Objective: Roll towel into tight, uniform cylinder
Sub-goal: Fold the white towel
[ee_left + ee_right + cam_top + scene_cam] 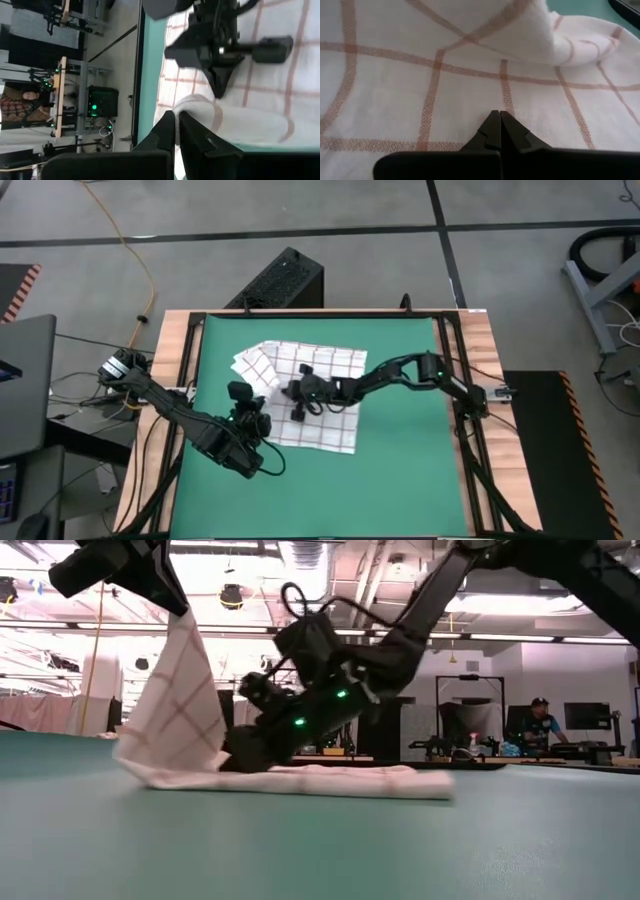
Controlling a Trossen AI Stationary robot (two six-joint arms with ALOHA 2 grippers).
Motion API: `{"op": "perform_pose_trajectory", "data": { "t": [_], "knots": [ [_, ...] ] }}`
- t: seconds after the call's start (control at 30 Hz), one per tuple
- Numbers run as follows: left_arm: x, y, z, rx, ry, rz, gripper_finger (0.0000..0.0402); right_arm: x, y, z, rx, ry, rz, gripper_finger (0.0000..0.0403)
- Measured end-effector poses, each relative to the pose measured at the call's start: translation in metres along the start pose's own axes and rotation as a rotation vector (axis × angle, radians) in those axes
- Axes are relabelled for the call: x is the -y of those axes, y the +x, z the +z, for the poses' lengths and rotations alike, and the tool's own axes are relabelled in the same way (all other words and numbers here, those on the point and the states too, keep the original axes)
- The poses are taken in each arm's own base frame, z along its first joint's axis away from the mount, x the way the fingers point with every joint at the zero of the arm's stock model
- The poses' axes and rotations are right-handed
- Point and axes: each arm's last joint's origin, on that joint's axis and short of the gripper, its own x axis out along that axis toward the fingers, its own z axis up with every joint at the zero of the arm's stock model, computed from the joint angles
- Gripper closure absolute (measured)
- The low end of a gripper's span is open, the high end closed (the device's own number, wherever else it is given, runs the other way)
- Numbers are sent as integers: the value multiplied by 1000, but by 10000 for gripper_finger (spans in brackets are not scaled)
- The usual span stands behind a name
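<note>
The white towel point(322, 408) with red-brown checks lies on the green mat point(400, 470). Its left part is pulled up into a standing flap point(178, 700), and the rest lies flat point(340, 780). My left gripper point(168, 602) is shut on the top of that flap, high above the mat. It also shows in its own wrist view point(176, 124). My right gripper point(297, 393) is shut and low over the flat middle of the towel point(470, 85), its fingertips point(495, 125) down at the cloth beside the flap's foot point(232, 755). My left gripper pinches the towel's raised edge point(186, 102) between its two shut fingers. The cloth hangs below them as a slack flap, its lower end still on the mat point(150, 772). One layer or several, I cannot tell. My right gripper comes slanting down from the table's right side, its shut tips at the towel's flat layer point(501, 107). Whether they touch the cloth, I cannot tell.
The mat has bare green room on the right point(410, 380) and near side point(330, 500), framed by the wooden table's edges point(470, 350). A black box point(285, 280) stands beyond the far edge. A person point(540, 720) sits in the room behind.
</note>
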Motion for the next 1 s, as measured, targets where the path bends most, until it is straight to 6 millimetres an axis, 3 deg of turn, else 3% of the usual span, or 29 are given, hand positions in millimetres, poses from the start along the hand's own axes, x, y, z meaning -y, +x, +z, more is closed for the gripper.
{"op": "perform_pose_trajectory", "data": {
  "t": [0.3,0.47,0.6,0.77,0.93,1.0],
  "knots": [
    [1,0,0,-8,11,-20,401,-2,45,27,17,-40,13,392],
    [3,-1,4,17,-7,-41,401,6,49,48,52,-57,33,392],
    [7,-2,10,56,-8,-84,401,12,50,54,39,-54,38,392],
    [10,-6,8,65,38,-103,401,11,42,61,14,-110,12,391],
    [8,-7,2,24,41,-88,401,9,5,107,15,-162,-72,391],
    [8,-7,1,21,33,-88,401,9,-4,109,-53,-185,-64,391]
  ]
}}
